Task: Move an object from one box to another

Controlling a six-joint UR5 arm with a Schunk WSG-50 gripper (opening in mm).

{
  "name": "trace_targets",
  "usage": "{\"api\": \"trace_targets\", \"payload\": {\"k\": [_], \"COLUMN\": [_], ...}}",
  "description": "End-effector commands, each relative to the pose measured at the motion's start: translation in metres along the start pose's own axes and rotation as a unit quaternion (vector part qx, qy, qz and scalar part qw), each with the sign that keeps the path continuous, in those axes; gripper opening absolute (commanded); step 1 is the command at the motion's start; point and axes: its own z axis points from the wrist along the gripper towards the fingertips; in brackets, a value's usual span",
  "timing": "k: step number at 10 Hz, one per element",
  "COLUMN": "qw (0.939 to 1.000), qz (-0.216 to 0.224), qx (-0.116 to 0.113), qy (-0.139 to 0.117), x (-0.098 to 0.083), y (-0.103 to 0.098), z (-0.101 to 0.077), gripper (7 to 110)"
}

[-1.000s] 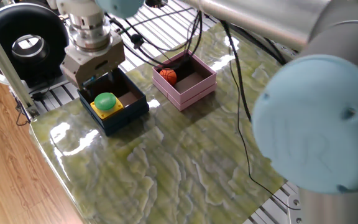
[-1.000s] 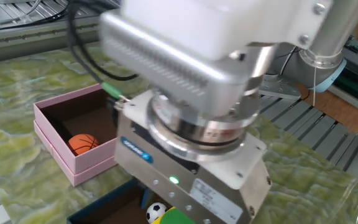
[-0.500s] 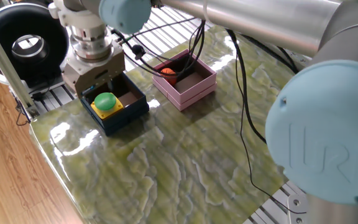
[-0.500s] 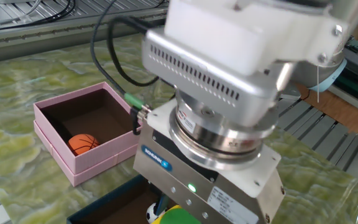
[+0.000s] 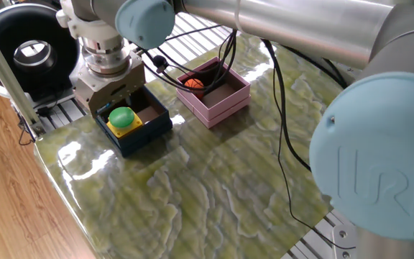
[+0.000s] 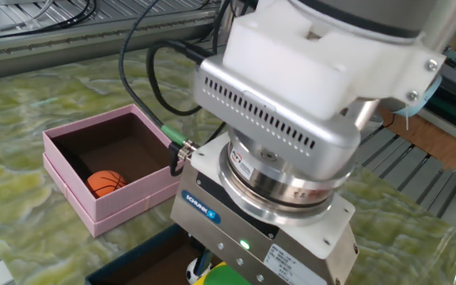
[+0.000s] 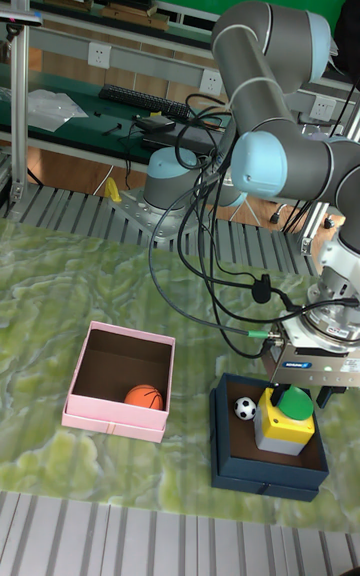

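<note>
Tall fixed view: thin-walled square navy box [image 7: 268, 468]; stepped-rim pink box [image 7: 115, 410]

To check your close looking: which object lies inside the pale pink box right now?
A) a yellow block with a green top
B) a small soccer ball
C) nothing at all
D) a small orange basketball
D: the small orange basketball lies in the pink box, while the soccer ball and the yellow block sit in the navy box.
</note>
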Motion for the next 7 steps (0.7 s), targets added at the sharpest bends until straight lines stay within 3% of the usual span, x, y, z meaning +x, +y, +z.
{"api": "trace_targets", "payload": {"k": [1,7], "qw": [1.0,0.9995], "qz": [-0.006,0.009], "qx": [-0.001,0.013], "qy": [0.006,0.026], "x": [0.0024,0.009], "y": [-0.0002,0.0007], "z": [0.0023,0.0081], "gripper": [88,88]}}
